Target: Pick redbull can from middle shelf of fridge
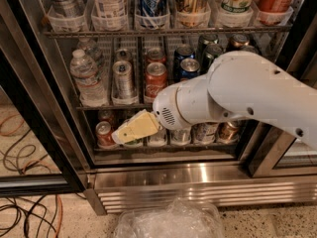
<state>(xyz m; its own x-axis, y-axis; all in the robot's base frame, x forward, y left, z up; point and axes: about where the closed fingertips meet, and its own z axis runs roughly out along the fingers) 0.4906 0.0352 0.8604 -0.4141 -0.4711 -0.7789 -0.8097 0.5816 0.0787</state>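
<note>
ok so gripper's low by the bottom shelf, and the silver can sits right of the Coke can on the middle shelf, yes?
No: the camera view shows the silver can left of the Coke can on the middle shelf. The gripper is low by the bottom shelf, as you said.

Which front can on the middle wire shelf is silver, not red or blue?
The slim silver-grey metal can, between the clear plastic water bottle and the red Coca-Cola can. The gripper hangs just below it, before the lower rack.
</note>
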